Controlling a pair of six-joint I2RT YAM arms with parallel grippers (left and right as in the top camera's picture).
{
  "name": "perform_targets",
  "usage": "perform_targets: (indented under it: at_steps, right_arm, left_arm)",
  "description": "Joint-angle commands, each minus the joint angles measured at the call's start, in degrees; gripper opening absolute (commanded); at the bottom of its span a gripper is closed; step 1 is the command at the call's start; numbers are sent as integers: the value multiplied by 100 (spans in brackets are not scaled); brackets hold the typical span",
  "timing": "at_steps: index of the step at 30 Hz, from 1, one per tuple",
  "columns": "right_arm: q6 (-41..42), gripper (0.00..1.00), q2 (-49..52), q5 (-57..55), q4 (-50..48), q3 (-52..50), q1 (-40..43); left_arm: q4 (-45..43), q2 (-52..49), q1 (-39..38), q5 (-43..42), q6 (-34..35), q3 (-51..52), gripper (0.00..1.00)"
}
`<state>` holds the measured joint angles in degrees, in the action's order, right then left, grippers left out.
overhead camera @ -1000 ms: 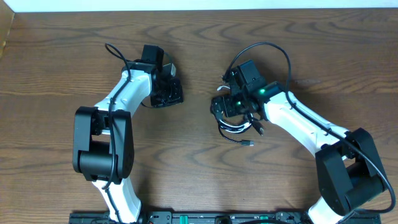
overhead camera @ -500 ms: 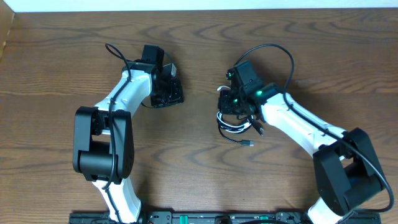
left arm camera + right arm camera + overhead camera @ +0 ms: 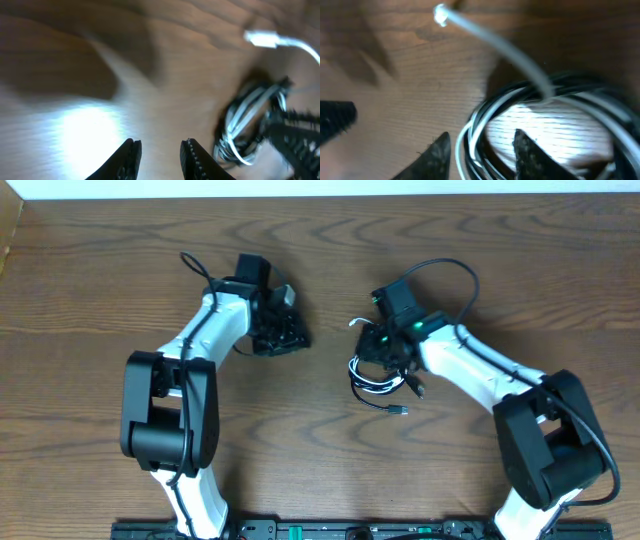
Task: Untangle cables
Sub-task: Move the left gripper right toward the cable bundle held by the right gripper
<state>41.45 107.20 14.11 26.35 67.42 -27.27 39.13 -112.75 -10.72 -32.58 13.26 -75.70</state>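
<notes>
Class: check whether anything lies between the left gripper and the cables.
Nothing visible does. Only bare table lies between the left gripper and the cables.

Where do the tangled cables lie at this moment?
In the overhead view the cables lie just right of the table's centre, at the right gripper's fingertips; the left gripper is apart, to their left.

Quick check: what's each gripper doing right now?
Left gripper: partly open, empty.
Right gripper: open, fingers straddling strands of the cable bundle, not clamped.
</notes>
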Motion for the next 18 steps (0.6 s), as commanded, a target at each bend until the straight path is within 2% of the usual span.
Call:
perform_targets:
  at_steps: [1,4,8,10,18]
  right_arm:
    - [-57,39,33,503,175,-37,262]
    - [37,39,50,269,365,-42,369]
    - [420,39,98,-57,365,-46,372]
    - [535,39,131,-122,317,-46,363]
    - [1001,38,601,-413,-105,-46,361]
  left_arm:
    - [122,66,-273,-387,48,-103,32]
    - [149,66,-568,-363,317,-85,31]
    - [153,66,-984,667,1121,-31,34]
    - [146,66,-1104,787,1307,-2,37]
    - [-140,61,-1681,994,1580,173,40]
